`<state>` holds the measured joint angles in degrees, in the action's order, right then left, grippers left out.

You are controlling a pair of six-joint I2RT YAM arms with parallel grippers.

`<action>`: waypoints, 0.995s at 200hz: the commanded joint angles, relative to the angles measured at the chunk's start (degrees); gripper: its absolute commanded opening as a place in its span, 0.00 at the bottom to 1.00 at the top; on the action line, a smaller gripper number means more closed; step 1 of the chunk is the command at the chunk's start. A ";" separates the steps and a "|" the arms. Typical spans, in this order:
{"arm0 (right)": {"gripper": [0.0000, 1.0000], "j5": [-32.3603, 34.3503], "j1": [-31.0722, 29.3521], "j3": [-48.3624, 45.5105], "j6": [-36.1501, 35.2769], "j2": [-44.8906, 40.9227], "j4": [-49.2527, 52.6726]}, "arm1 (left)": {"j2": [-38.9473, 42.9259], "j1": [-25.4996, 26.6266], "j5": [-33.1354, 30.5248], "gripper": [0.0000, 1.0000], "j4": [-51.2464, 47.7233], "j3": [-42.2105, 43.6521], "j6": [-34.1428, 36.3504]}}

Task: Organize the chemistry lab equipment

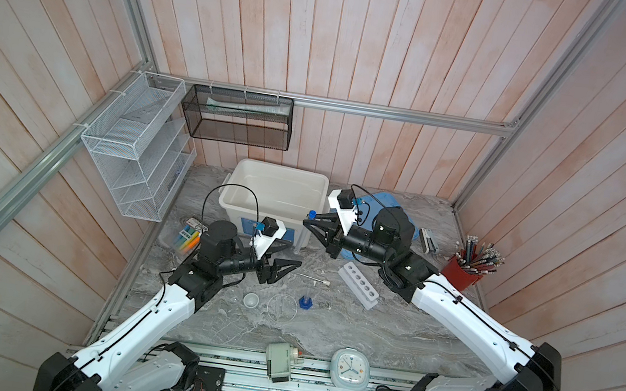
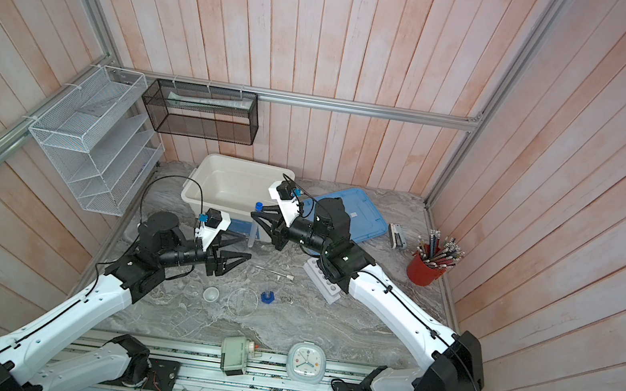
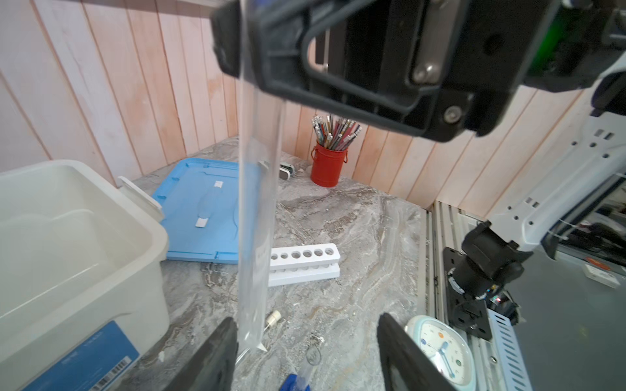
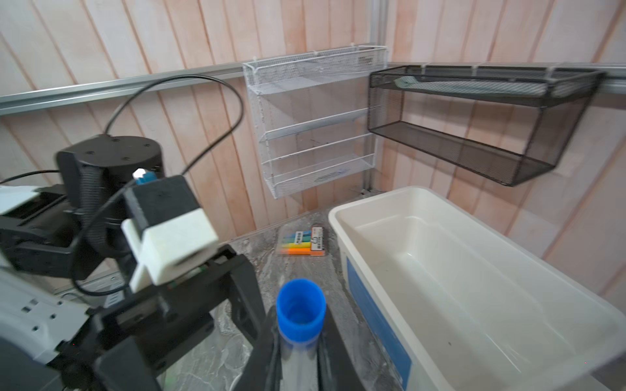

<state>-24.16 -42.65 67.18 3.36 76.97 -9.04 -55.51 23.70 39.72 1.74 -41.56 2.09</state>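
In both top views the right gripper (image 1: 308, 219) is clenched on the blue-capped tube (image 2: 253, 234) just under its cap. The tube hangs upright against the front right corner of the bin (image 1: 282, 167), outside its wall. The left gripper (image 1: 294, 254) is in front of the bin with its jaws spread, level with the tube's lower end. Further in front of the bin, the white-capped tube (image 1: 313, 279) lies flat on the table. The rack (image 1: 359, 285) lies to its right. Well in front of the bin the cup (image 1: 251, 300), dish (image 1: 282, 307) and cylinder (image 1: 305, 300) stand in a row, each apart from the next.

In the left wrist view the tube (image 3: 259, 203) runs down from the right gripper's clamp to the left gripper (image 3: 306, 318). Its tip is just beside one finger (image 3: 216, 359), and whether they touch cannot be told. A wide gap lies between the tube and the other finger. The rack (image 3: 305, 262) is behind the tube, beside the bin (image 3: 145, 216).

In the right wrist view the right gripper (image 4: 299, 355) presses the tube from both sides below the blue cap (image 4: 300, 311). The tube is just beside the bin (image 4: 338, 216), outside it.
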 commanded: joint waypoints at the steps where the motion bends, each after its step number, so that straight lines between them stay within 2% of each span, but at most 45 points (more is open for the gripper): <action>1: 0.06 10.98 1.88 -3.46 -1.16 -4.20 3.51 | 1.88 -0.79 -9.08 0.67 0.87 -0.66 -0.70; 31: 0.06 17.48 3.71 -9.18 1.50 -9.09 3.97 | 2.08 -1.12 -18.46 0.74 1.63 -2.93 -2.56; 95: 0.05 32.87 4.38 -23.04 5.46 -15.42 2.29 | -4.76 -1.38 -29.64 0.74 -2.06 -11.42 -4.65; 147: 0.05 40.18 5.02 -28.50 6.81 -16.06 -0.94 | -4.10 -2.69 -30.21 0.74 1.84 -6.41 -5.03; 199: 0.06 38.23 7.96 -31.66 8.02 -16.10 -5.33 | -3.82 -3.22 -29.62 0.74 2.57 -5.23 -4.99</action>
<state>13.04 -35.77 36.80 10.11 61.69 -10.61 -59.99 20.99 10.17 2.39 -47.35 -2.48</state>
